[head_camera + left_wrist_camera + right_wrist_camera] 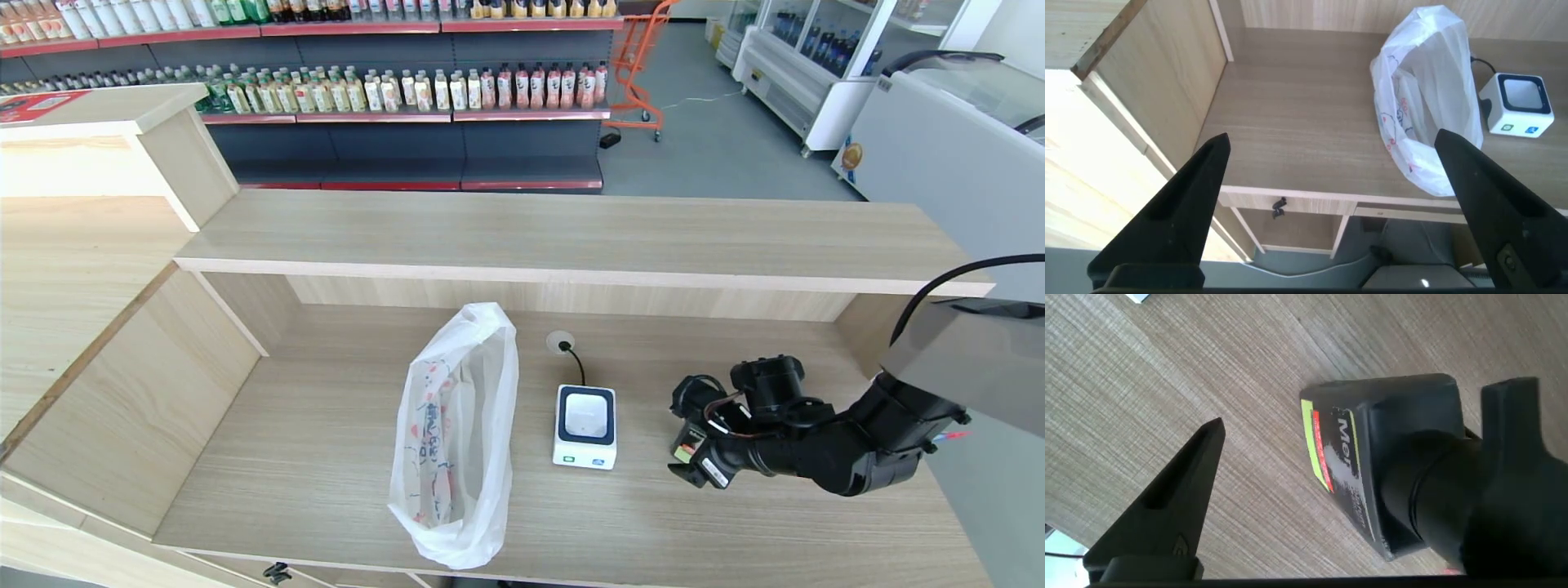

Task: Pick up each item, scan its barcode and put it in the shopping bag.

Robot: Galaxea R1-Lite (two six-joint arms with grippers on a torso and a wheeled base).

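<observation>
The right gripper [1362, 408] hangs spread around 1 dark box [1327, 449], not yet grasped, scanned or put in the shopping bag [453, 425]; the left gripper [1333, 137] gapes empty.

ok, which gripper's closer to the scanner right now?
Right. The right gripper sits low over the counter just to the scanner's right, at a small black box. The left gripper hangs off the counter's front edge, beyond the shopping bag.
</observation>
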